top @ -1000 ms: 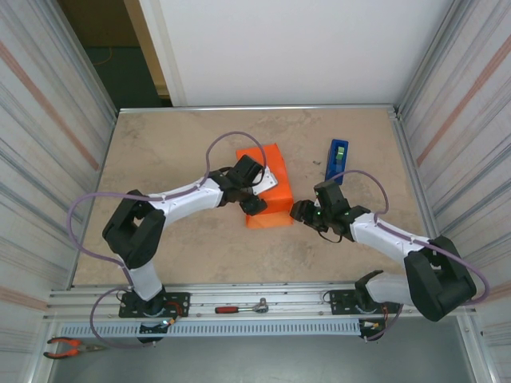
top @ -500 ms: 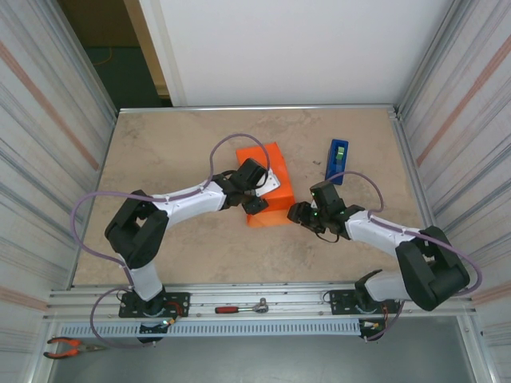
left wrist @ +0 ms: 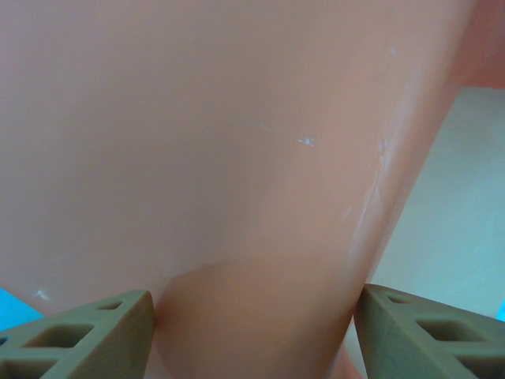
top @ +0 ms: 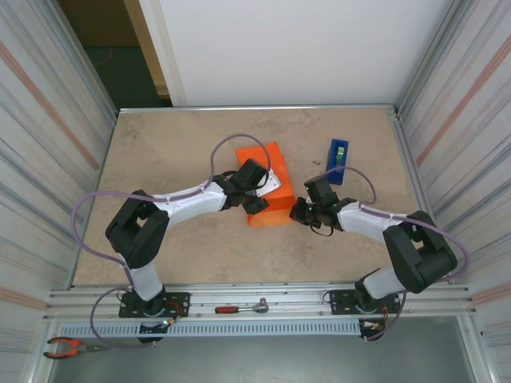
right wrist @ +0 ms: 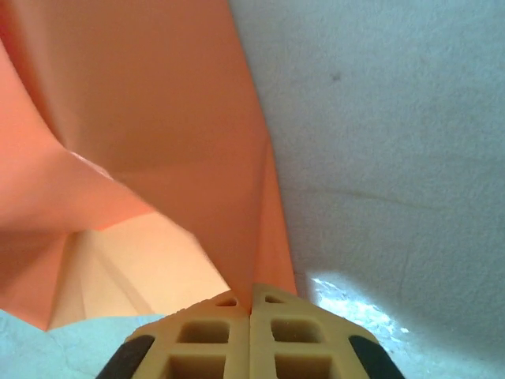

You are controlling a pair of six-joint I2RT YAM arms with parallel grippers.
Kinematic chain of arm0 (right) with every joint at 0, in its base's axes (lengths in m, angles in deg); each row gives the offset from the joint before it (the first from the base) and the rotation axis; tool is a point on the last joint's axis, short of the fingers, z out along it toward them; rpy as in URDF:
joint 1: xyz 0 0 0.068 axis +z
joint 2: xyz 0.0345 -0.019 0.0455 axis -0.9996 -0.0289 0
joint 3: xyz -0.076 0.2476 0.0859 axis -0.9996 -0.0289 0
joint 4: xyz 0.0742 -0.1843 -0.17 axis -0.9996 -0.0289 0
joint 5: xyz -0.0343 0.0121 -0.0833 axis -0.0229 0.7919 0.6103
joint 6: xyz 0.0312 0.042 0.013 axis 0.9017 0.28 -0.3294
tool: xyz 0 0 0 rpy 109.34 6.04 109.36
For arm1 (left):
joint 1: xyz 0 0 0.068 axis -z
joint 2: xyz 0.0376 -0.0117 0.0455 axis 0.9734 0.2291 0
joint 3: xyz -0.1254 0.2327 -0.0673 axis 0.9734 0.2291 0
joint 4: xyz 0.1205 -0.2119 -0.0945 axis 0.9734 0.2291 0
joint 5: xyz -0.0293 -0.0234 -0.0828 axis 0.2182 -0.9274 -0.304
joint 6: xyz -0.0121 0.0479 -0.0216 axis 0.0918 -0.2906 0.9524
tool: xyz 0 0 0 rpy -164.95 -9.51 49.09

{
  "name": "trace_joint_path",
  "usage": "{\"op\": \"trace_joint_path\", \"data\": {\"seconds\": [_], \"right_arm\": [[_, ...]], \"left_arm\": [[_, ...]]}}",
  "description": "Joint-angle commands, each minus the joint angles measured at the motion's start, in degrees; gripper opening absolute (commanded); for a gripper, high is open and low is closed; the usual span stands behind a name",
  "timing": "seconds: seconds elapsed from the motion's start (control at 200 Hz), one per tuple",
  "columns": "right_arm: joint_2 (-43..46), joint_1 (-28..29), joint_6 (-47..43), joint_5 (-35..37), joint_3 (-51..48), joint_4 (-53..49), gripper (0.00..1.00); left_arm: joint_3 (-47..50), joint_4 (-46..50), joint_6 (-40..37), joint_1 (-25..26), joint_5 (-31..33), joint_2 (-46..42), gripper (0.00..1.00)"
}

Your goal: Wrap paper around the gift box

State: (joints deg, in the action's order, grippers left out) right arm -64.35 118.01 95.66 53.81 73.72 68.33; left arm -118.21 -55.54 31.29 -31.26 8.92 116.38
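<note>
1. Where the top view centres, a bright orange thin paper sheet (top: pixel 268 156) forms a boxy parcel, hiding the gift box beneath.
2. The left gripper (left wrist: pixel 252 335) lies over the parcel's near side, jaws apart.
3. The right gripper (right wrist: pixel 251 308) is closed, pinching the sheet's lower-right edge.
4. A narrow blue plastic tape dispenser (top: pixel 337 160) stands apart, right of centre.
</note>
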Motion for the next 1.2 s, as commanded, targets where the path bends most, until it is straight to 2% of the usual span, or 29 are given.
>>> {"op": "trace_joint_path", "data": {"seconds": [0.0, 0.21, 0.486, 0.782, 1.102, 1.157, 1.198], "right_arm": [[1.3, 0.6, -0.5, -0.1, 1.3, -0.4, 0.0], [2.7, 0.7, 0.9, -2.4, 0.6, 2.2, 0.0], [-0.3, 2.1, 3.6, -4.0, -0.8, 11.1, 0.0], [-4.3, 5.3, 5.7, -0.2, -2.6, 21.8, 0.0], [-9.9, 9.0, 8.9, 4.1, -6.5, 38.3, 0.0], [-10.8, 9.3, 9.3, 4.2, -6.8, 39.8, 0.11], [-11.4, 9.4, 9.4, 4.1, -6.6, 39.6, 0.15]], "left_arm": [[1.3, 1.2, -0.6, 0.4, 0.0, 2.4, 0.67], [1.2, 1.2, -0.7, 0.4, -0.4, 2.8, 0.66], [1.1, 1.3, -1.0, 0.6, -0.5, 3.0, 0.65], [1.0, 1.3, -1.1, 1.2, -0.4, 3.3, 0.65], [1.1, 1.3, -1.1, 1.5, -0.5, 3.4, 0.63], [1.1, 1.3, -1.1, 1.6, -0.5, 3.5, 0.63], [1.1, 1.3, -1.2, 1.6, -0.5, 3.4, 0.63]]}}
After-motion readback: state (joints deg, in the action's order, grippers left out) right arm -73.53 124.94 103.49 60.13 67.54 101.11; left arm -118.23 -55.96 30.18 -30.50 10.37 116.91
